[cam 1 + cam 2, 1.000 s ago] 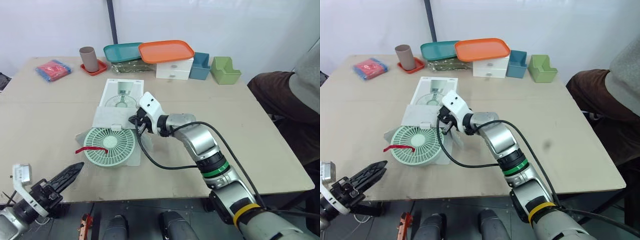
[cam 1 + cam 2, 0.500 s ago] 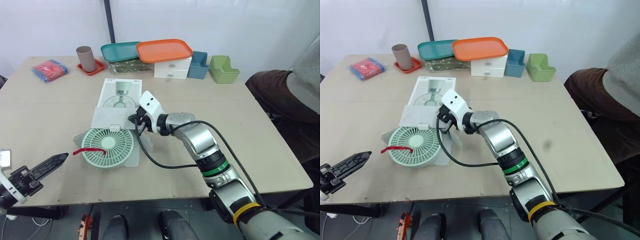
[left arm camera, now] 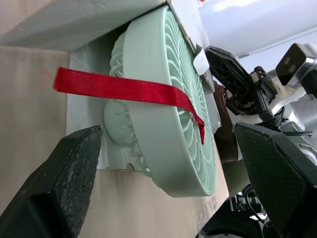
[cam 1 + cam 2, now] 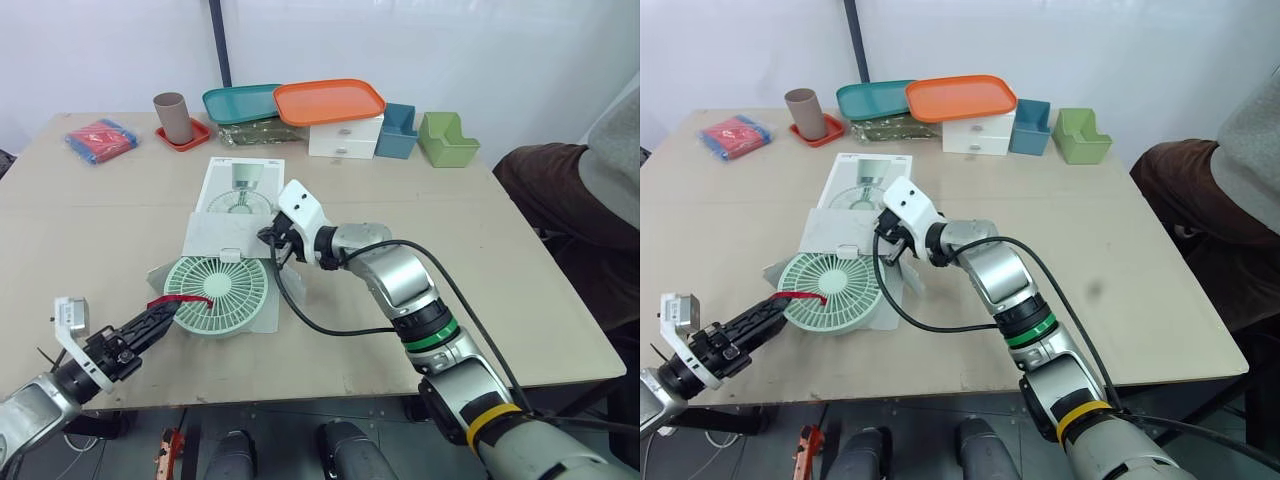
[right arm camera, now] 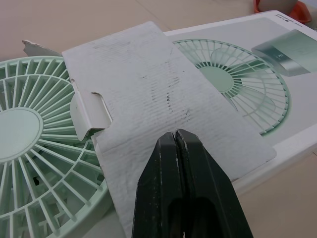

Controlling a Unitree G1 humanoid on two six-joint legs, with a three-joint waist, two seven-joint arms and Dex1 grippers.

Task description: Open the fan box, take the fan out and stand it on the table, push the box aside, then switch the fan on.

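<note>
A pale green round fan [image 4: 218,293] lies flat on the table with a red ribbon [image 4: 178,300] across its left rim. It sits half out of the white fan box [image 4: 242,190], whose flap [image 5: 163,109] lies open over the fan's far edge. My left gripper [image 4: 163,314] is open at the fan's near-left rim, its fingers [image 3: 54,183] spread either side of the ribbon end and not touching it. My right gripper [image 4: 272,246] is shut, its fingertips [image 5: 177,148] just above the box flap, with nothing between them.
Along the back stand a brown cup [image 4: 173,117] on a red saucer, a teal tray [image 4: 243,103], an orange tray [image 4: 332,101] on white drawers, a blue bin [image 4: 400,131] and a green bin [image 4: 448,140]. A red-and-blue packet [image 4: 103,140] lies far left. A person [image 4: 585,195] sits at right.
My left gripper has moved a little closer to the fan's rim by the red ribbon. The right gripper, the fan and the box have not moved.
</note>
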